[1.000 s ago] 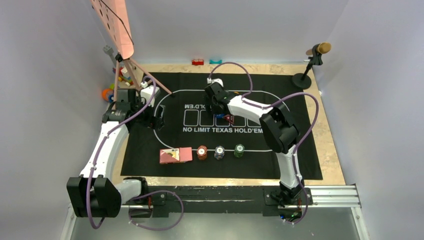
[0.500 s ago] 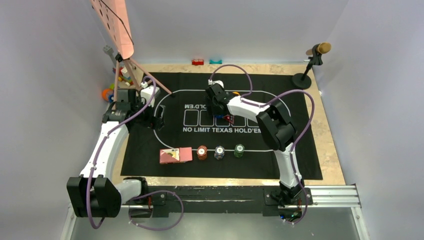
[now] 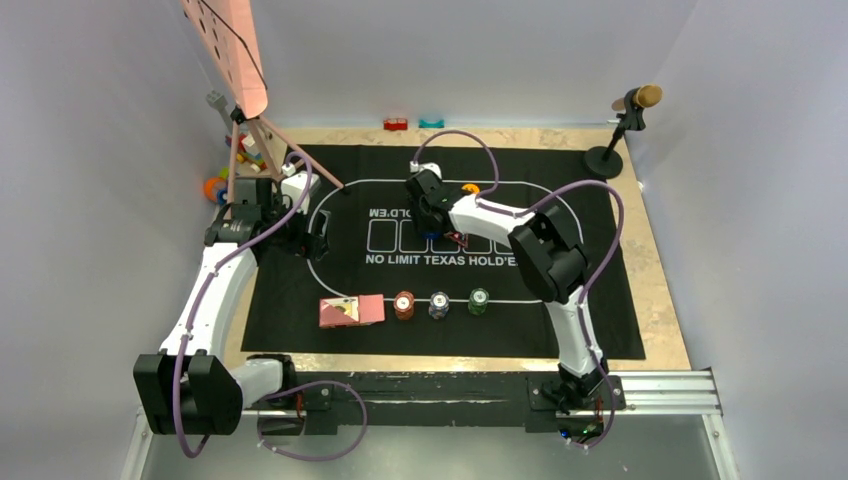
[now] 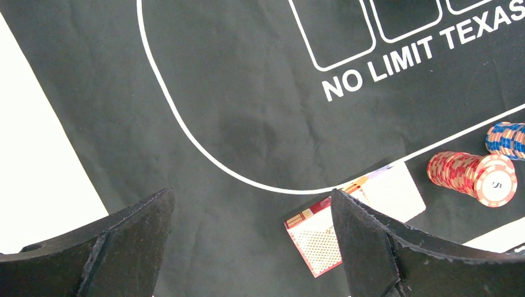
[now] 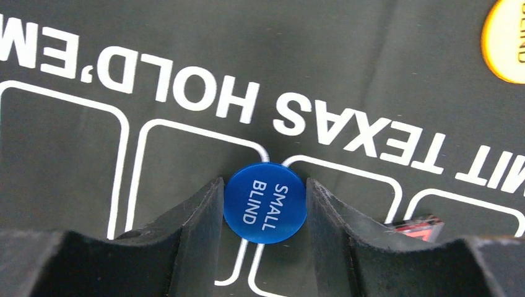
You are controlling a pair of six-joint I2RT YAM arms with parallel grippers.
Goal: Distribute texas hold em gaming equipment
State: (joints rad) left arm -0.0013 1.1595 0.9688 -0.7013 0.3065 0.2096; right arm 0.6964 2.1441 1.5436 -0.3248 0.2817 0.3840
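Seen from above, a black poker mat (image 3: pixel 600 330) covers most of a pale desk (image 3: pixel 668 300), with two white robot arms reaching onto it from the near edge.

The right arm stretches to the middle of the mat. Its wrist camera shows the right fingers (image 5: pixel 186 238) closed against both sides of a blue button disc (image 5: pixel 265 202) printed "SMALL BLIND". The disc sits over the white outlines of the card boxes, just near of the upside-down "TEXAS HOLD'EM" lettering. Whether the disc is lifted off the mat cannot be told. An orange button disc (image 5: pixel 504 40) lies on the mat farther away and to the right, well apart from the blue one. A small red item (image 5: pixel 416 224) shows just right of the fingers, too hidden to identify.

The left fingers (image 4: pixel 124 241) are spread wide with nothing between them, above the left curve of the mat's white oval line.

Along the near side of the mat, left to right, lie the playing cards (image 3: pixel 351 311), a red chip stack (image 3: pixel 403 304), a blue-grey chip stack (image 3: pixel 438 304) and a green chip stack (image 3: pixel 478 300), each standing slightly apart.
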